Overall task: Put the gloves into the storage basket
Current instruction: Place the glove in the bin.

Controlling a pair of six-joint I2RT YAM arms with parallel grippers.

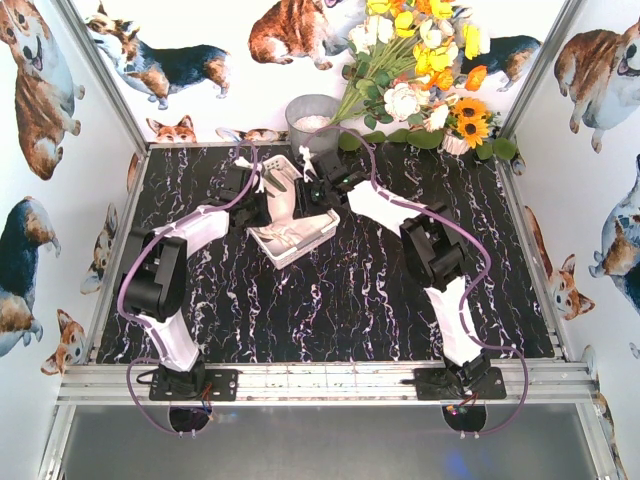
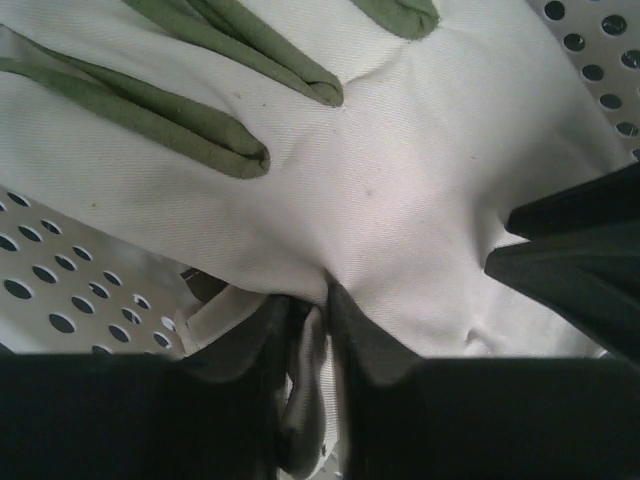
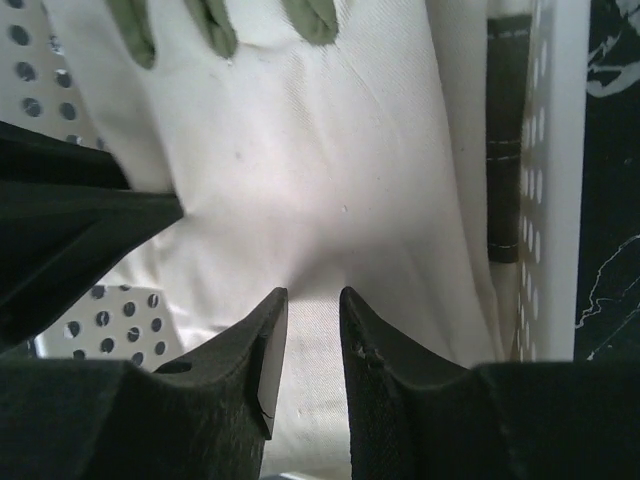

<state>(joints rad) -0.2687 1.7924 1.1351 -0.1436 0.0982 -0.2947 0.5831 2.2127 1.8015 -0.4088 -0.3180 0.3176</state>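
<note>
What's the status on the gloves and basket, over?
Left gripper shut on glove fabric. Right gripper narrowly apart on same glove, grip unclear. Glove over storage basket. Nothing in the way.

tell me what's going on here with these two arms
A cream glove is being put into the white storage basket and is spread over its perforated floor. The left gripper is shut on a fold of the glove's fabric. The right gripper has its jaws set close together at the fabric too, but it is unclear whether it has a grip.
</note>
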